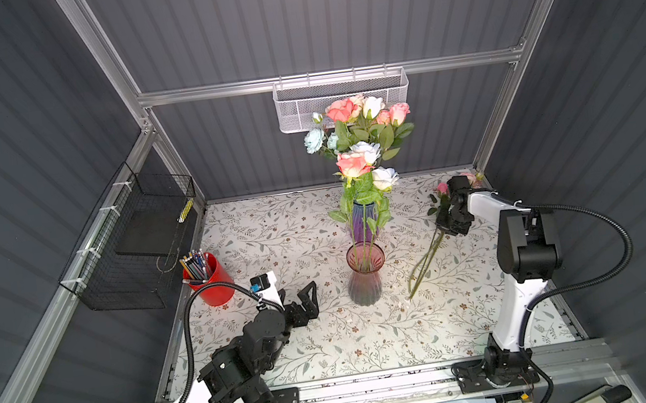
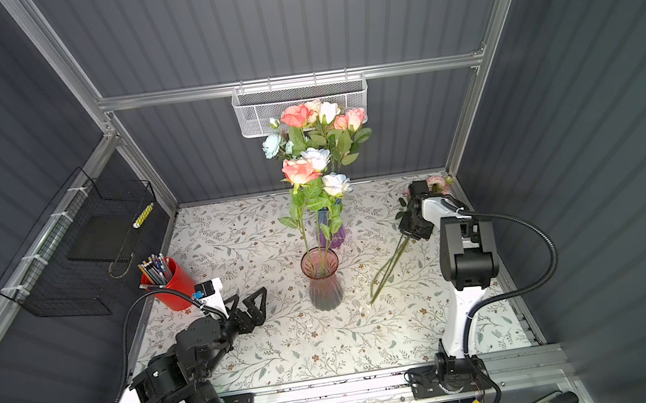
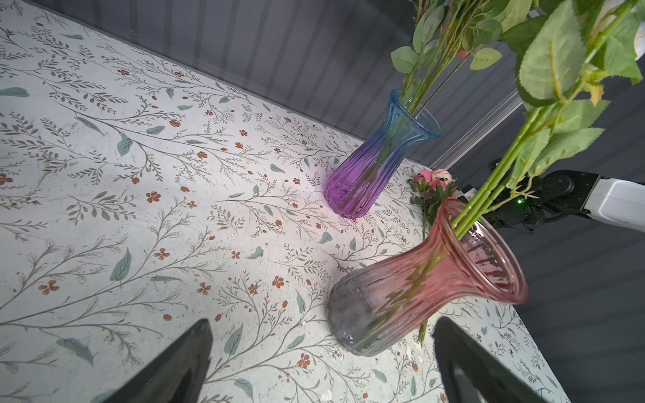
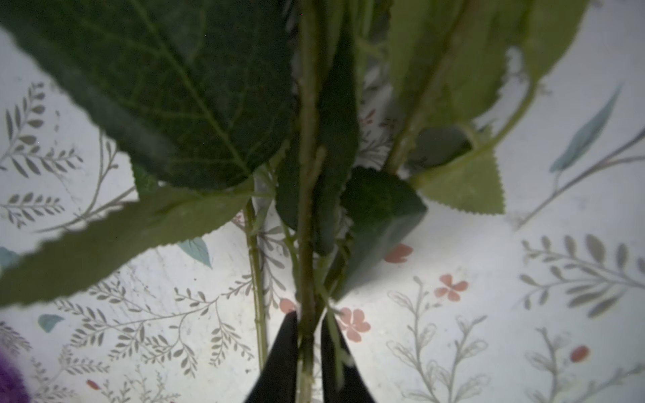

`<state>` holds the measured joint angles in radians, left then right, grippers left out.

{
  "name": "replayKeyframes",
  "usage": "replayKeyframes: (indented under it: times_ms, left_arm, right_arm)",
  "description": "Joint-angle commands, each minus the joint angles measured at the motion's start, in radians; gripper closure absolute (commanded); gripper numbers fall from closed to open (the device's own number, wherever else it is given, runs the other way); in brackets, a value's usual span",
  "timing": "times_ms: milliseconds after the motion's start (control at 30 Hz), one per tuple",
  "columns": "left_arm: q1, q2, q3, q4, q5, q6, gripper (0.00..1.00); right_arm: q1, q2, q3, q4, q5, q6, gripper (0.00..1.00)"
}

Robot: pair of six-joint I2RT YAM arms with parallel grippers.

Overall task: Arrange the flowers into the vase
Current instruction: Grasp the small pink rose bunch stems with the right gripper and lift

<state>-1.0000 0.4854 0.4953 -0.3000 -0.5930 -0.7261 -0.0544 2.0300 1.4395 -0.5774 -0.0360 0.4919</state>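
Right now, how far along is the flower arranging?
Done: a few stems stand in the pink vase, more fill the purple vase behind. In hand: right hand shut on a stem of the loose flowers on the table. Remaining: those flowers; left hand open.

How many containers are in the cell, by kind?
Vases: 2 (pink vase, blue-purple vase)
Wall baskets: 2 (white mesh basket, black wire basket)
Pencil cups: 1 (red pencil cup)
Total: 5
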Motion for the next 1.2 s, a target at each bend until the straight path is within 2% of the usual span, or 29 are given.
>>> replayKeyframes:
  times_ms: [0, 233, 567, 800, 1167]
  left_arm:
    - [0.001, 0.016, -0.009, 0.005, -0.028, 0.022, 0.01]
    - [0.000, 0.049, 0.000, 0.035, -0.020, 0.029, 0.01]
    - [0.001, 0.075, 0.032, 0.034, 0.002, 0.030, 0.01]
    - [0.001, 0.064, 0.071, 0.017, 0.015, 0.043, 0.01]
    - [0.001, 0.061, 0.112, 0.074, 0.026, 0.120, 0.01]
  right_arm:
    - [-0.002, -0.030, -0.025, 0.025, -0.018, 0.008, 0.90]
    - [0.020, -0.155, -0.068, 0.057, -0.028, 0.004, 0.96]
    - [0.071, -0.405, -0.136, 0.066, -0.037, 0.008, 0.97]
    - [0.134, -0.676, -0.280, 0.176, -0.035, -0.006, 0.97]
    - [0.192, -1.037, -0.378, 0.179, 0.018, -0.011, 0.98]
